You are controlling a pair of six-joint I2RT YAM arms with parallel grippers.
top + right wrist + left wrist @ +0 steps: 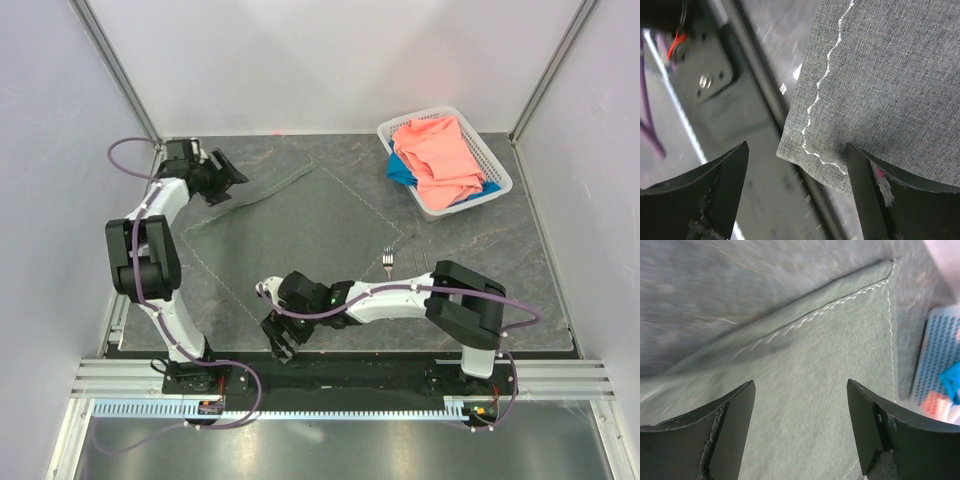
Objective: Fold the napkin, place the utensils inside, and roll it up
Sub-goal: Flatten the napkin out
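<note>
Napkin (830, 370) looks thin, limp (will sag); pinch hemmed corners. Left pincer (800, 383) and right pincer (796, 146) both released, holding nothing.

Dark grey napkin (300, 230) with pale wavy hem stitching; white basket (497, 165) holds salmon-pink cloth (440, 155) and seemingly blue cloth (400, 172).

Dark table (520, 290), grey napkin (300, 230), silver fork (388, 262), white basket (485, 147) far right

basket (484, 148): white, far right; pink cloth (438, 155): inside, atop blue cloth (399, 172)
</note>
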